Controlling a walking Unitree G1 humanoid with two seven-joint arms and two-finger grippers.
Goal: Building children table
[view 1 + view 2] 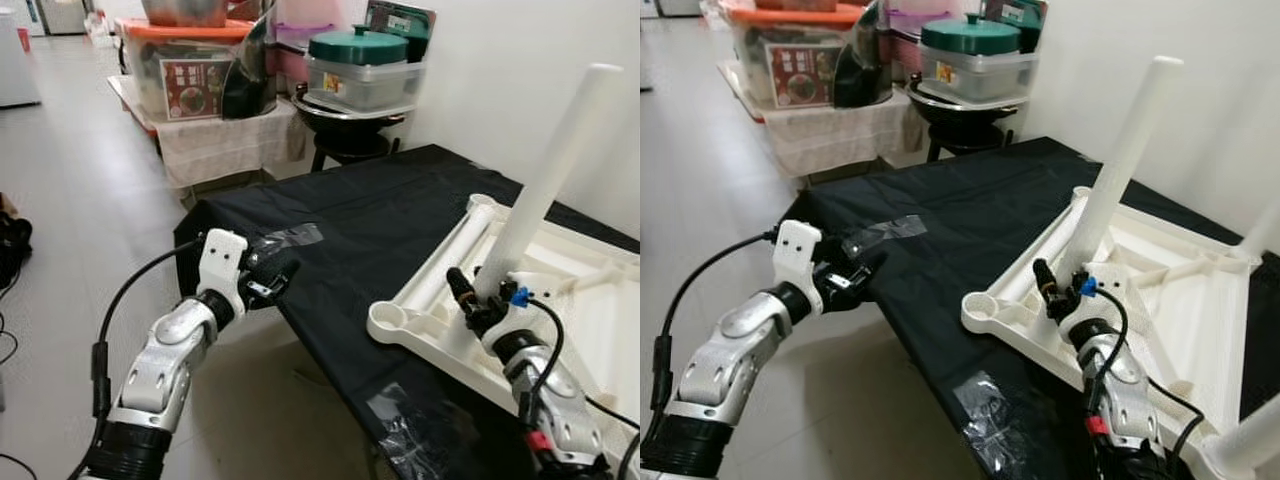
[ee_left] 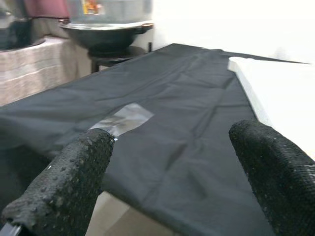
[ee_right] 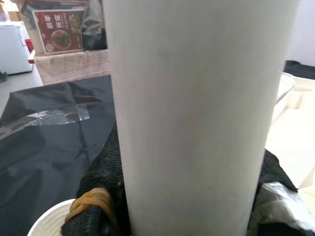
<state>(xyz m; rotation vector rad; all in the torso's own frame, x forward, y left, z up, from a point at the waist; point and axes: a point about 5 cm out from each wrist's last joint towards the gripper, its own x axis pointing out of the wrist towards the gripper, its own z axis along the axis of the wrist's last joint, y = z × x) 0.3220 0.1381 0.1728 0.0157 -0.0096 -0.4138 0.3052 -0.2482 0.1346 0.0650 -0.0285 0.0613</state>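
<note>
A white plastic tabletop (image 1: 592, 322) lies upside down on a table under black cloth (image 1: 370, 215). My right gripper (image 1: 476, 296) is shut on the lower end of a white table leg (image 1: 551, 178), which leans up to the right over the tabletop's near edge. In the right wrist view the leg (image 3: 192, 113) stands between the black fingers (image 3: 102, 183). A round corner socket (image 1: 388, 318) sits just left of that grip. My left gripper (image 1: 268, 276) hovers at the cloth's left edge, open, its fingers (image 2: 74, 182) holding nothing.
Another white tube (image 1: 1040, 262) lies along the tabletop's left rim. Two more legs (image 1: 1252, 440) rise at the right. Clear tape patches (image 1: 296, 237) are on the cloth. Behind stand a cloth-draped shelf with bins (image 1: 190, 70) and a green-lidded container (image 1: 358, 68). Open floor lies to the left.
</note>
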